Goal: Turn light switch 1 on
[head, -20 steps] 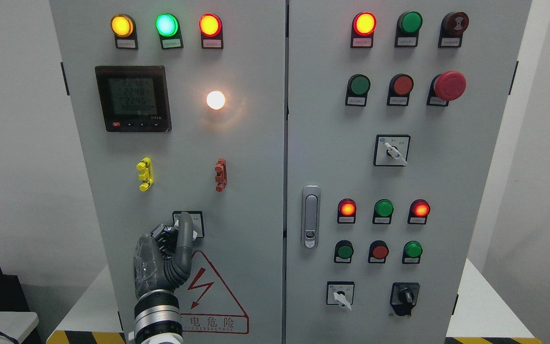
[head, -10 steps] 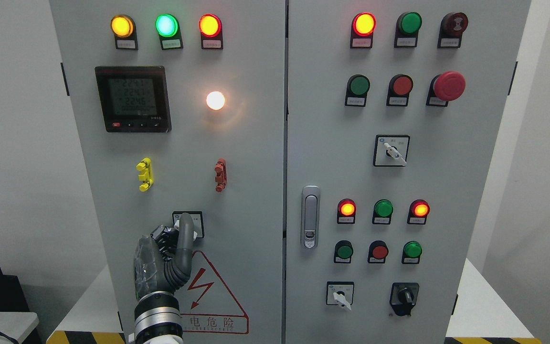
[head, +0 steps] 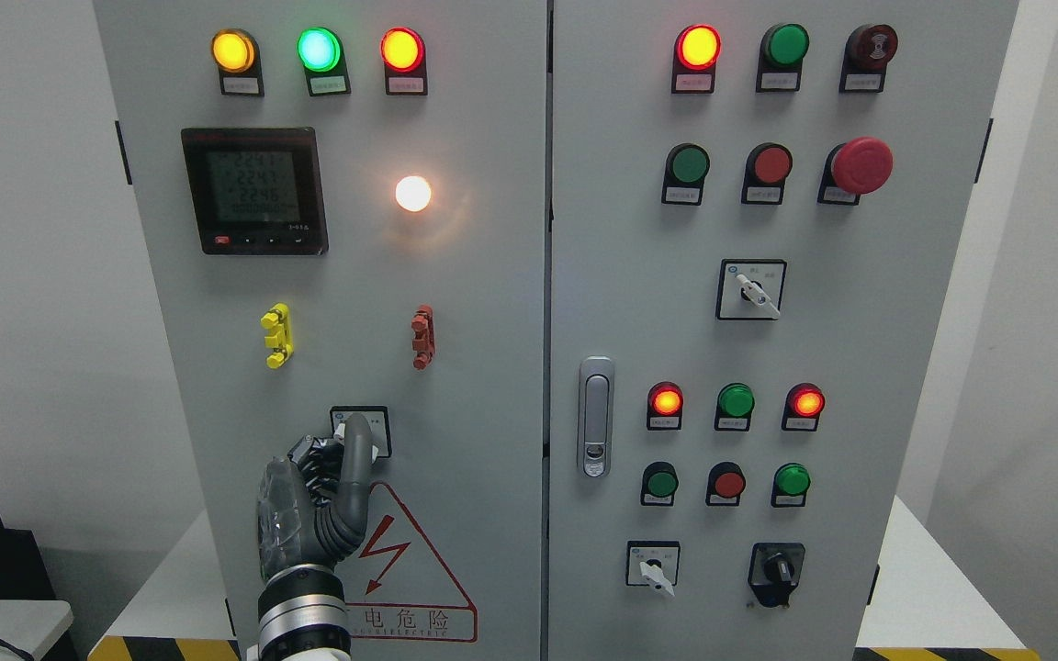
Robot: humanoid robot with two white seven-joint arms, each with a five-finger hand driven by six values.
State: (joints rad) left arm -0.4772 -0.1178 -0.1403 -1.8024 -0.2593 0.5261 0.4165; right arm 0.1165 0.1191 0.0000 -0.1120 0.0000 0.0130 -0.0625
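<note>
Grey left hand [head: 313, 514] has one finger straight up on the light switch [head: 361, 431], the others curled, holding nothing; above it glows the white lamp [head: 413, 193].

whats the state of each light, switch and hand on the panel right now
white lamp: lit
top-left yellow, green, red lamps: lit
meter display: on
light switch 1: fingertip on it, position hidden
left hand: index finger extended, other fingers curled
emergency stop: untouched
</note>
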